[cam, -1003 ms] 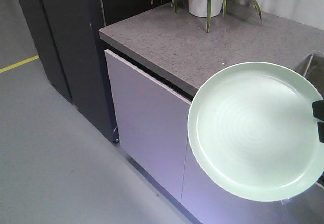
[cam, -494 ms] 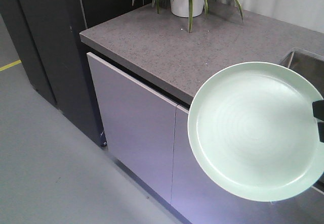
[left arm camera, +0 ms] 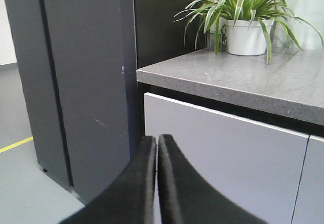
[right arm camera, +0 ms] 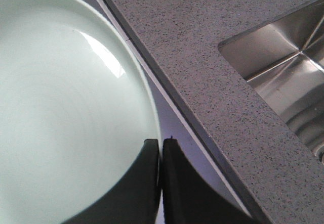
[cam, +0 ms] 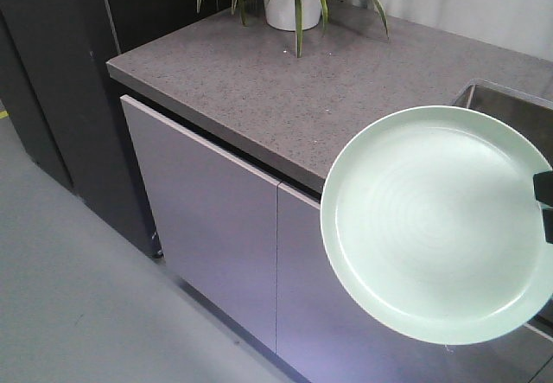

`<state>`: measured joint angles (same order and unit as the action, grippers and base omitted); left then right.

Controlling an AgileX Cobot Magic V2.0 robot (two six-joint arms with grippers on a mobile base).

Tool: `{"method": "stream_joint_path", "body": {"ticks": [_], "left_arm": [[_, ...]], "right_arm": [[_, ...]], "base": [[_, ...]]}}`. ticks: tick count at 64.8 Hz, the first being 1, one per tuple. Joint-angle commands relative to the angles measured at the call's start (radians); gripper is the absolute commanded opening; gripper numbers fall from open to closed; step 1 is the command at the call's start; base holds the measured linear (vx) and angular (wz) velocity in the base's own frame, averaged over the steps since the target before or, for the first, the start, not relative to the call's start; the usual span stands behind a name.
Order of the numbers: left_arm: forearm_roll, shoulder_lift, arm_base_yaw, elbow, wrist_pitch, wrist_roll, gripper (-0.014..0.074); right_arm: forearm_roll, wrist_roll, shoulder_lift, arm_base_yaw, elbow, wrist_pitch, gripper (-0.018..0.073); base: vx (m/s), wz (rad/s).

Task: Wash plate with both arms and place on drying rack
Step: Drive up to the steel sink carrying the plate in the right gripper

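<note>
The plate (cam: 432, 227) is round and pale mint-green, held up in the air in front of the counter edge, its face tilted toward the front camera. My right gripper (right arm camera: 161, 144) is shut on the plate (right arm camera: 66, 107) at its rim, one finger on each side. In the front view only the black tips of the right gripper (cam: 543, 205) show at the plate's right edge. My left gripper (left arm camera: 157, 140) is shut with nothing between its fingers, pointing at the cabinet front. The drying rack is out of view.
A grey speckled counter (cam: 259, 80) runs over pale lilac cabinet doors (cam: 207, 219). A steel sink basin (right arm camera: 283, 67) is set in it at the right. A white pot with a striped plant (cam: 292, 1) stands at the back. A tall dark cabinet (cam: 52, 80) is at the left.
The counter, plant and cabinets have slid left in the front view and more of the sink shows. The plate stays at the same spot in the frame, still gripped.
</note>
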<state>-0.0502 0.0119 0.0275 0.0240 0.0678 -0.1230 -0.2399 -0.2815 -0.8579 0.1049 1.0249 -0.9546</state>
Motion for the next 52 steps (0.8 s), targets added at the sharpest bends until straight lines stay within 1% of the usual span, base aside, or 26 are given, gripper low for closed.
{"method": "stream_joint_path", "body": {"ticks": [1,52], "left_arm": [[0.008,0.015,-0.007,0.022,-0.068,-0.003,-0.0006],[0.008,0.015,-0.007,0.022,-0.068,-0.003,-0.0006]], "right_arm": [[-0.012,0.000,0.006,-0.005,0.028,0.064,-0.0006],[-0.012,0.000,0.006,-0.005,0.028,0.064,-0.0006]], "base": [[0.03,-0.13],[0.03,-0.13]]}}
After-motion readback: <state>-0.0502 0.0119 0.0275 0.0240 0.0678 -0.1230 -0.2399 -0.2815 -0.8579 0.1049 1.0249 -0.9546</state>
